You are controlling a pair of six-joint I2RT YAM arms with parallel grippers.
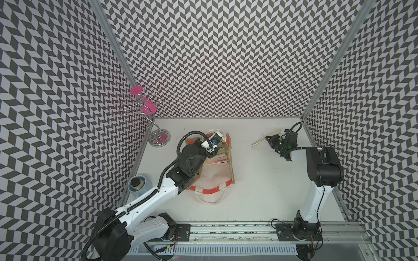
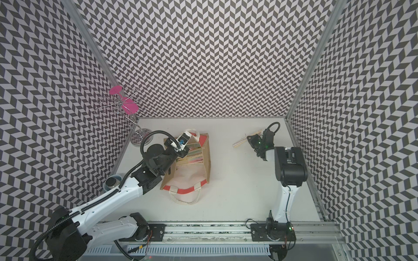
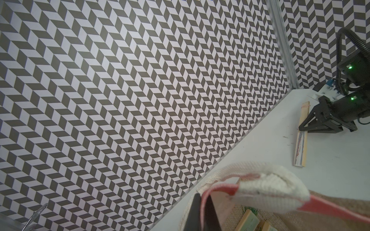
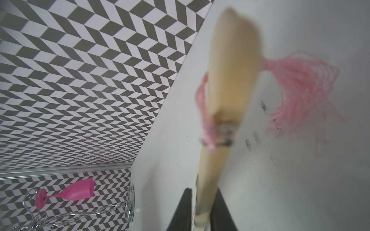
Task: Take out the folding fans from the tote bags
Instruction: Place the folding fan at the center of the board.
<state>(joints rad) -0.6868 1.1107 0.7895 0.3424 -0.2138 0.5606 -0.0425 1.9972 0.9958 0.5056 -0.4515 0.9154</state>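
Tan bag (image 1: pixel 231 158): left tool (image 3: pixel 203 197) clamped on red rim (image 3: pixel 220 189), fans (image 1: pixel 217 157) inside just beneath. Right tool (image 4: pixel 203 190) jaws slightly parted around bamboo fan (image 4: pixel 230 80) held just above counter (image 1: pixel 260 180).

Your left arm (image 1: pixel 153 203) and right arm (image 1: pixel 315 201) look alike: glossy white links between bulky black joints. A ribbed black cable (image 1: pixel 140 201) runs along the left one. Black base plates (image 1: pixel 285 232) carry silver screws. The black right gripper (image 3: pixel 303 129) has triangular jaws; small green lights (image 3: pixel 349 67) glow behind it.
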